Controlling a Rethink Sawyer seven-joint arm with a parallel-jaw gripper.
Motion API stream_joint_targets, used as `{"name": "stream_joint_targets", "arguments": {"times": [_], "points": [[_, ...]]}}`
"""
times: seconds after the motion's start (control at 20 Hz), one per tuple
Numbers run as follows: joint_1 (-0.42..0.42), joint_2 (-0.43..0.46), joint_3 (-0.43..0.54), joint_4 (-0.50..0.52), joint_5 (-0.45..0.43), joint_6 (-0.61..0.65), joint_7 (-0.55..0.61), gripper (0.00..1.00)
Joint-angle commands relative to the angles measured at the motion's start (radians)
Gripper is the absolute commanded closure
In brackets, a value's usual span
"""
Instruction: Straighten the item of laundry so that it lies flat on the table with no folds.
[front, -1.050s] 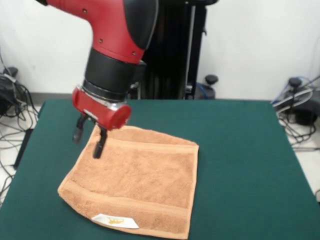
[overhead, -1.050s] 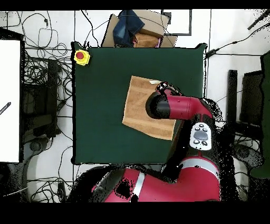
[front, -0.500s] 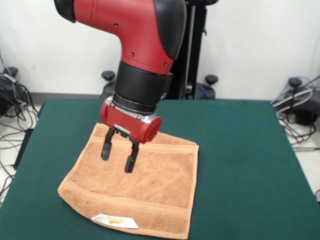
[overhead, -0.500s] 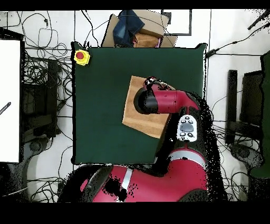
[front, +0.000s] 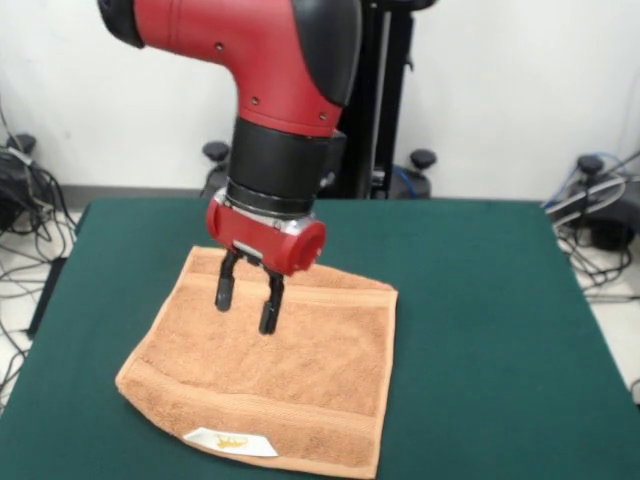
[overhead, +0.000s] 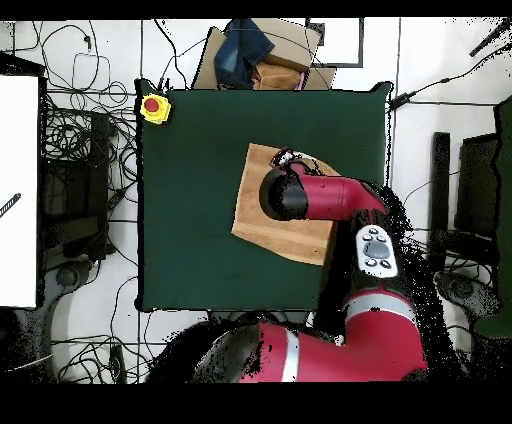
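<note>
The towel (front: 270, 375) lies spread out on the green table (front: 480, 330). It is orange-tan and almost square. In the front view it sits on the left half of the table, turned a little so its corners point off at a slant. It looks mostly flat. One woven band runs along the far edge and another runs near the close edge. A white label (front: 231, 441) with yellow print sits on the close edge, near the bottom of the picture. The left corner of the towel looks a bit rounded and raised.

The red and black arm (front: 270, 90) comes down from above. Its gripper (front: 247, 305) hangs over the close part of the towel, near the label edge. The two black fingers (front: 225, 288) point down and stand apart, so the gripper is open. Nothing is between them. The tips hang in the air above the cloth.

In the overhead view the towel (overhead: 268, 232) lies on the right part of the table (overhead: 190, 200), and the arm (overhead: 320, 197) covers much of it. A yellow box with a red button (overhead: 153, 106) sits at one table corner, well apart from the towel. Cables lie on the floor around the table.
</note>
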Motion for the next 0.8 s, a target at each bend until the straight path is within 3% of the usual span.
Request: {"name": "stream_joint_targets", "arguments": {"times": [0.05,0.2,0.35,0.65,0.8], "points": [[-0.111,-0.088,0.145,0.259,-0.1,0.138,-0.182,0.0],[-0.144,-0.11,0.184,0.292,-0.125,0.141,-0.2,0.0],[-0.11,-0.115,0.18,0.321,-0.153,0.142,-0.171,0.0],[0.139,-0.041,0.039,0.271,-0.236,0.061,-0.025,0.0],[0.223,-0.011,-0.002,0.251,-0.255,0.017,0.025,0.0]]}}
